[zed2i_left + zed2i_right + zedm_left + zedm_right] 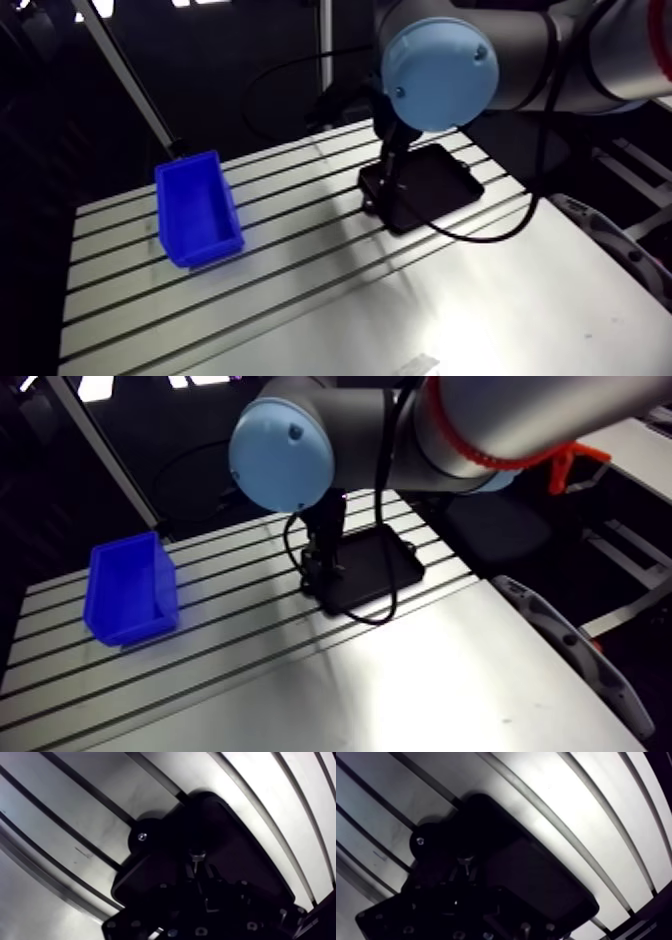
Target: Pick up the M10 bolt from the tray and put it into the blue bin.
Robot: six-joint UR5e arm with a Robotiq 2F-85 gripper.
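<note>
One blue bin is sitting on the slotted table, well off to the left of the gripper and clear of it. The gripper is hanging low over the left end of the single black tray, most of which is stretching away to its right. In the wrist view, one M10 bolt is lying in the tray just ahead of the gripper, its head pointing away. Everything there is dark on dark, so I cannot tell whether the gripper is gaping or clamping.
</note>
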